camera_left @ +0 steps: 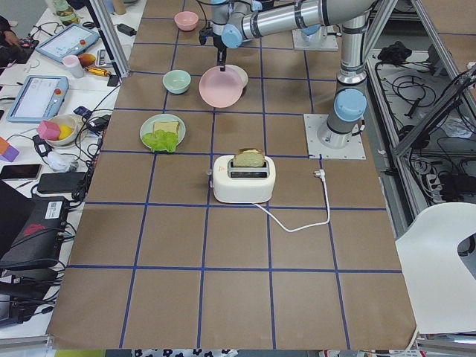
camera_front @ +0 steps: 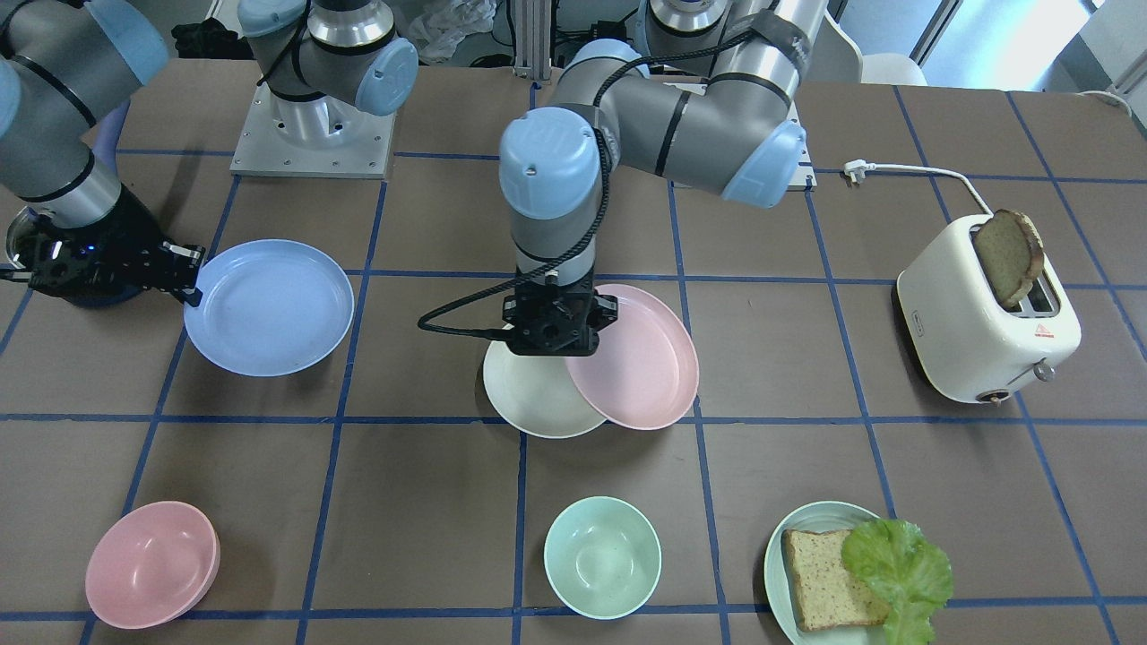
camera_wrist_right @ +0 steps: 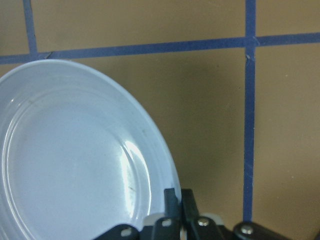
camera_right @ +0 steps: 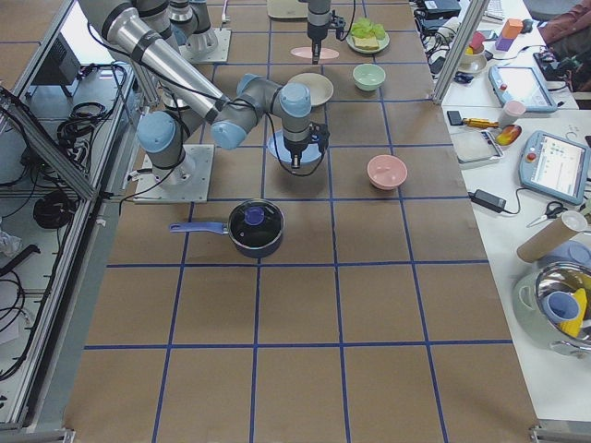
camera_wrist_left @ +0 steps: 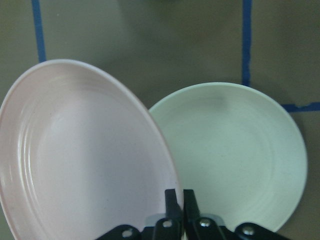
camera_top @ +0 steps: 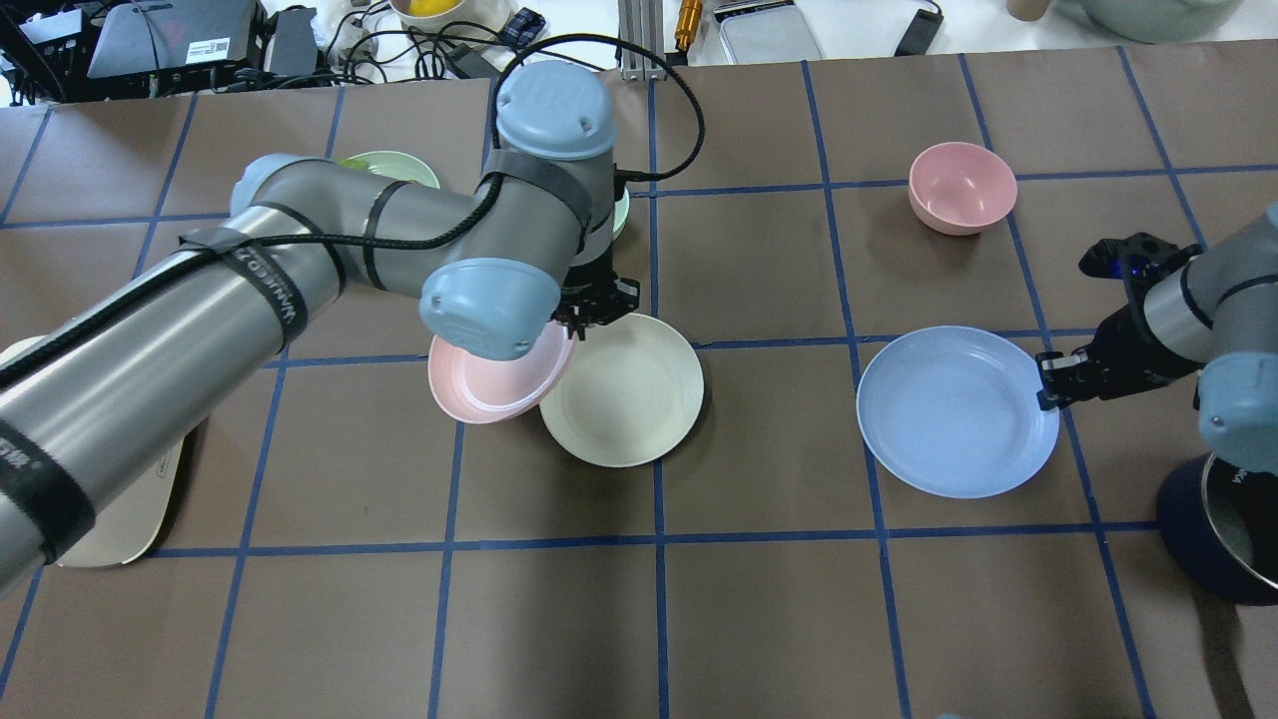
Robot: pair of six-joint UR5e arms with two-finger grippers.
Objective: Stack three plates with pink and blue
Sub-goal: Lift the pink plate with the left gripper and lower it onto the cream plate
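Observation:
My left gripper (camera_front: 557, 333) is shut on the rim of the pale pink plate (camera_front: 638, 360) and holds it tilted, partly over the cream-white plate (camera_front: 530, 394) that lies on the table. In the left wrist view the gripper (camera_wrist_left: 179, 207) pinches the pink plate (camera_wrist_left: 85, 155) beside the cream-white plate (camera_wrist_left: 235, 160). My right gripper (camera_top: 1048, 377) is shut on the rim of the light blue plate (camera_top: 957, 409); the right wrist view shows the pinch (camera_wrist_right: 177, 205) on that plate (camera_wrist_right: 75, 165).
A pink bowl (camera_front: 150, 563), a mint bowl (camera_front: 602, 555) and a green plate with bread and lettuce (camera_front: 842, 573) stand along the front. A toaster (camera_front: 986, 322) holding bread is to one side. A dark lidded pot (camera_right: 257, 227) sits near my right arm.

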